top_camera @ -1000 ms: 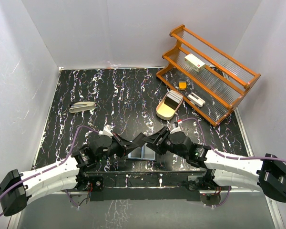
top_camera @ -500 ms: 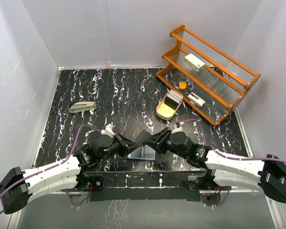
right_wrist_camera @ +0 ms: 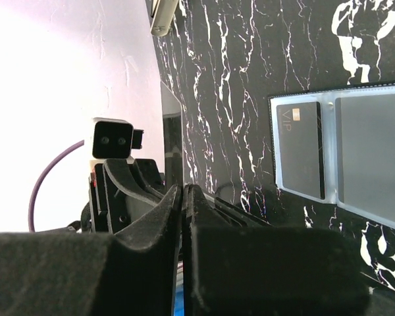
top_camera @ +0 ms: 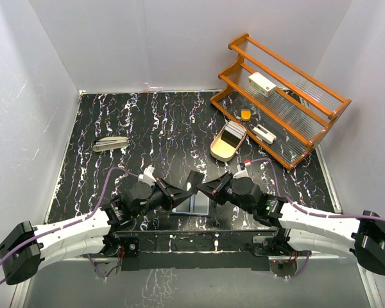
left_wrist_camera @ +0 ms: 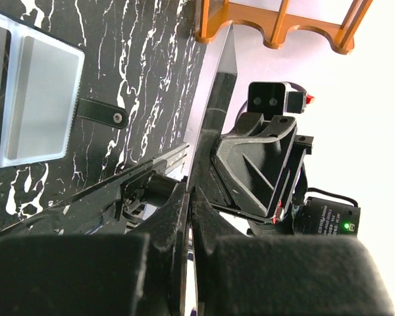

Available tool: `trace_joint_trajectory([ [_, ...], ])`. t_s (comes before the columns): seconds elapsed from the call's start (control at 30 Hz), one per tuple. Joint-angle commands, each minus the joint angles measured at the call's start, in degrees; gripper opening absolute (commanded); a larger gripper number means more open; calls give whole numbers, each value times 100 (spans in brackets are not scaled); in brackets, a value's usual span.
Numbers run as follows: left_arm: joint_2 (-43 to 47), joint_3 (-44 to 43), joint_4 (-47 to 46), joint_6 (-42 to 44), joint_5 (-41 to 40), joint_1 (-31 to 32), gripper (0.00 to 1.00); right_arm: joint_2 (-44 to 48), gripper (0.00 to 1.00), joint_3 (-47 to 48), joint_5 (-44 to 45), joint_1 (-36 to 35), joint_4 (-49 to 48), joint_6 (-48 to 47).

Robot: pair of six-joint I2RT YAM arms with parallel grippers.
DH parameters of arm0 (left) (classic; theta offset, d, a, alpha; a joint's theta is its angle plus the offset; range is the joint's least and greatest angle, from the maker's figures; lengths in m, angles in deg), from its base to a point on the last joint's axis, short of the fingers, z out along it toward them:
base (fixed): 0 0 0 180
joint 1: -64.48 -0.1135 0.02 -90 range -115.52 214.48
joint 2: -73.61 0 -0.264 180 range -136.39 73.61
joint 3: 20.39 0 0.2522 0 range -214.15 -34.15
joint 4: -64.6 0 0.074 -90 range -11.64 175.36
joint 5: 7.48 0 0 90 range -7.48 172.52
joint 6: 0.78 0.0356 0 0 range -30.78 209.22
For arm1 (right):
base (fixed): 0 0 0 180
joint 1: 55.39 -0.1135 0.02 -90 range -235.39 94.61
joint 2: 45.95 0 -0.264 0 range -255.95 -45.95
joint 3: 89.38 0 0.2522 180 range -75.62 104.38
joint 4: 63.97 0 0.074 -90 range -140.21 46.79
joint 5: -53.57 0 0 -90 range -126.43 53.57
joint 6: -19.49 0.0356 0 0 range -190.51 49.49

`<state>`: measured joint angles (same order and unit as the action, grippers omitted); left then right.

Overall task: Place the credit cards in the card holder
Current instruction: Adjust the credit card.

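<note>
Black outside with pale blue-grey clear pockets, the card holder [top_camera: 192,205] lies open and flat on the marbled table, close to the near edge, between the two arms. One pocket holds a black card [right_wrist_camera: 299,148] printed "VIP" in pale letters beside a small gold chip mark. The pocket next to it looks empty.

Just above the holder's far edge, a dark, glossy held card [top_camera: 194,179] is held roughly flat in the air. The left gripper [top_camera: 181,190] has its fingers pressed together on one end. The right gripper [top_camera: 204,188] pinches the same end, its fingers likewise closed.

The holder lies below the claws and slightly towards the robot, its long axis running left to right. Both arms are about equally near. The held card's faces lie roughly level, so it probably needs little tipping to meet a pocket mouth. No writing on the held card can be read.
</note>
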<state>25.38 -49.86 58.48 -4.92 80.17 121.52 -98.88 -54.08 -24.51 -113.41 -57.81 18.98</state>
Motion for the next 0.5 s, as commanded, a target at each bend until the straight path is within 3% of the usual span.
trace_joint_trajectory([
  [0.0, 25, 102, -204, 59, 170, 88, 1, 232, 0, 54, 108, -32, -611, -462],
  [0.1, 106, 68, 16, 159, 224, 88, 26, 301, 0, 263, 34, -34, -401, -984],
  [0.17, 214, 34, 306, 229, 210, 88, 39, 343, 0, 515, -7, -32, 24, -1438],
  [0.3, 561, 19, 878, 460, 106, 90, 48, 602, 0, 832, -257, -34, 763, -2241],
  [0.47, 918, -137, 1202, 910, 30, 80, 57, 907, 0, 592, -1270, -34, 412, -2548],
])
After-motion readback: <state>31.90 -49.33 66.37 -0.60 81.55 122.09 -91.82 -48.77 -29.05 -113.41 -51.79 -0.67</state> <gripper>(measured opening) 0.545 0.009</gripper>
